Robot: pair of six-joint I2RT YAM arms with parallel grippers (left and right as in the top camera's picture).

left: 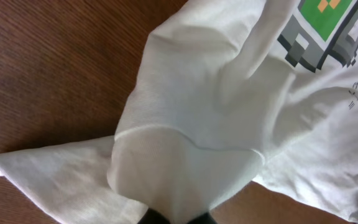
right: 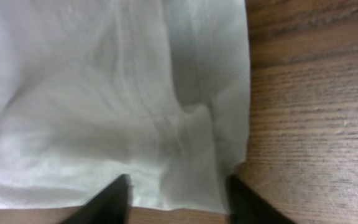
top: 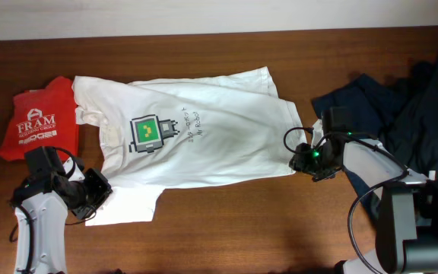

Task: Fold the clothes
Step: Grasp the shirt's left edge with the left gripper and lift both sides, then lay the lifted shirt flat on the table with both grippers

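A white T-shirt (top: 204, 129) with a green square print (top: 147, 133) lies spread across the table's middle. My left gripper (top: 97, 194) is shut on the shirt's sleeve at its lower left corner; the left wrist view shows the white fabric (left: 197, 124) pinched between the fingers (left: 176, 219). My right gripper (top: 304, 156) is open at the shirt's right edge. In the right wrist view its fingers (right: 176, 193) straddle the white hem (right: 185, 155), which lies flat on the wood.
A red garment printed "FRAM" (top: 36, 122) lies at the far left, touching the shirt's collar side. A heap of navy and black clothes (top: 401, 99) fills the back right corner. Brown wooden table (top: 226, 221) runs along the front.
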